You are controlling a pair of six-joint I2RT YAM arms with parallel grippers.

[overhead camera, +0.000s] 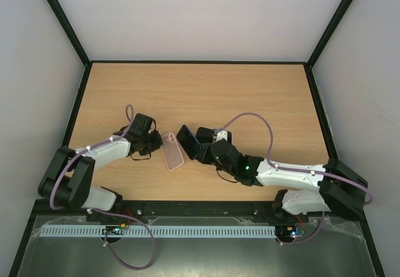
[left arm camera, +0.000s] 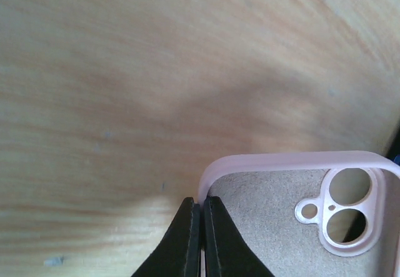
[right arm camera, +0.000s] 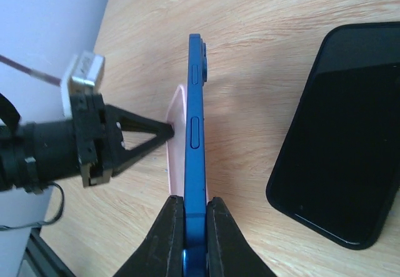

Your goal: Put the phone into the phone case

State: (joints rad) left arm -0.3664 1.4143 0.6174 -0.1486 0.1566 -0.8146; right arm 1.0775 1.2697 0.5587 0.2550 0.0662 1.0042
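The pink translucent phone case [overhead camera: 172, 153] is held up off the wooden table, inner side up, its camera cut-out toward the far end. My left gripper [overhead camera: 157, 142] is shut on the case's left rim near that corner; the left wrist view shows the rim [left arm camera: 281, 162] pinched between the fingertips of the left gripper [left arm camera: 201, 211]. My right gripper [overhead camera: 201, 149] is shut on the blue phone [overhead camera: 187, 141]. It holds the phone [right arm camera: 195, 133] tilted in the air beside the case [right arm camera: 177, 133], gripped at the near end by the right gripper [right arm camera: 195, 205].
A black phone-sized slab [right arm camera: 340, 139] lies flat on the table to the right of the held phone. The table [overhead camera: 206, 89] is walled at the left, back and right. The two grippers' fingertips are close together over the table.
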